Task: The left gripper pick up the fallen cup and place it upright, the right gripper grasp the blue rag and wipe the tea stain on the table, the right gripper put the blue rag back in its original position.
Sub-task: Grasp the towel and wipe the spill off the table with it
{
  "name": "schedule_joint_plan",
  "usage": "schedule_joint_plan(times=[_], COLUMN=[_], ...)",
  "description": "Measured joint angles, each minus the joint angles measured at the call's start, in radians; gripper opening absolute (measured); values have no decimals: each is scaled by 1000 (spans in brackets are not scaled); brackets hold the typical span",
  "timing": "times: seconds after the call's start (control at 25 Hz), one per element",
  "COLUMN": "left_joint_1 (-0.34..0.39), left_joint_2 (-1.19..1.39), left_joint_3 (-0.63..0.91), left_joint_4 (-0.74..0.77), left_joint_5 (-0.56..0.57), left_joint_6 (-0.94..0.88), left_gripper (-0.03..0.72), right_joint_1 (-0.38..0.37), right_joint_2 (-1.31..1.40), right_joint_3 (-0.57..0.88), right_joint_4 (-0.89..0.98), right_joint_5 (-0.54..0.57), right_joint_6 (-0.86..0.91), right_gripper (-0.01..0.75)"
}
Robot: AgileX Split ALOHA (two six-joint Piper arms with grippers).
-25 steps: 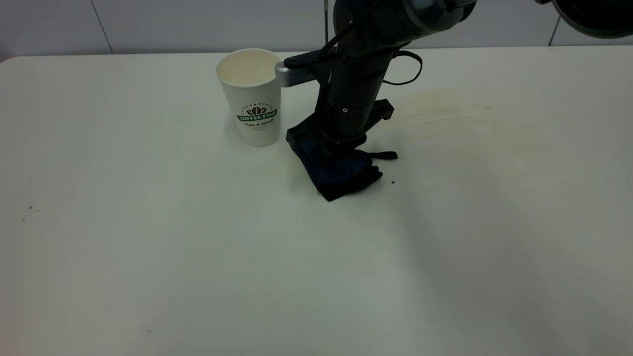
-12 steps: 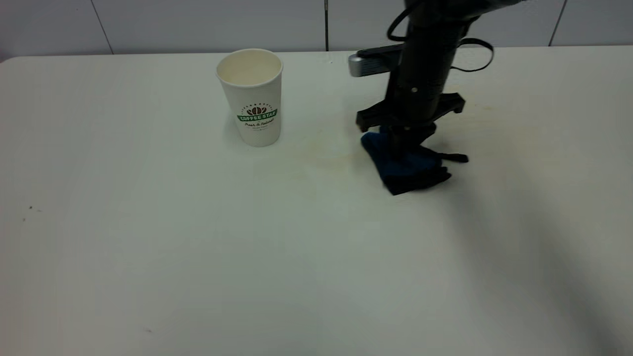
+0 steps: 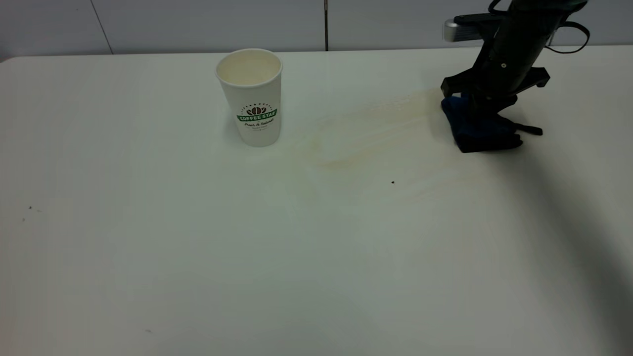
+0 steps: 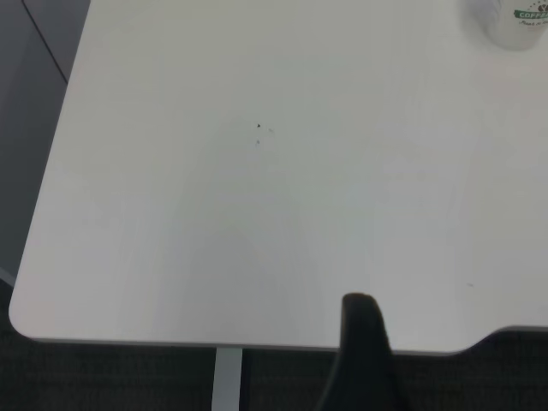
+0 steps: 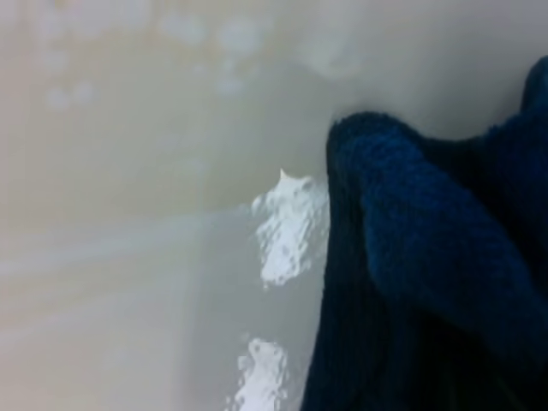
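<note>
the cup (image 3: 252, 96) is seen standing upright on the white counter (image 3: 198, 247), towards the far edge and left of centre, with its green logo turned to the exterior camera. a faint tan smear of the tea stain (image 3: 366, 141) is spread over the counter from just beside the cup towards the far right. at the right end of that smear the blue rag (image 3: 477, 126) is pressed onto the counter by the right gripper (image 3: 482, 109), which is closed on the bunched cloth from above; a black loop strap (image 3: 529, 130) is left trailing to the right. in the right wrist view the rag (image 5: 428, 282) is shown against wet, glistening patches. the left gripper (image 4: 364, 355) is held near the counter's corner, well apart from the cup (image 4: 514, 21); only one dark finger is visible, so whether it is wide or narrow cannot be told.
</note>
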Motion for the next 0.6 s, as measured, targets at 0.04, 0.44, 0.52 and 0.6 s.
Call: schedule_joint_plan(times=[0.04,0.44,0.52,0.6], left_joint_1=[0,0,0,0], left_joint_2=[0,0,0,0], left_joint_3=[0,0,0,0], left_joint_4=[0,0,0,0], left_joint_5=[0,0,0,0], left_joint_6=[0,0,0,0], left_gripper=[579,579,579,579], right_joint_1=[2,167,213,260], right_joint_2=[0,13,13,13], right_joint_3=[1,2,2,2], right_joint_4=[4,212,240,263], right_joint_5=[-12,-99,-89,-74], right_joint_6=[-11,-112,-114,-116], right_gripper=[84,86,86,86])
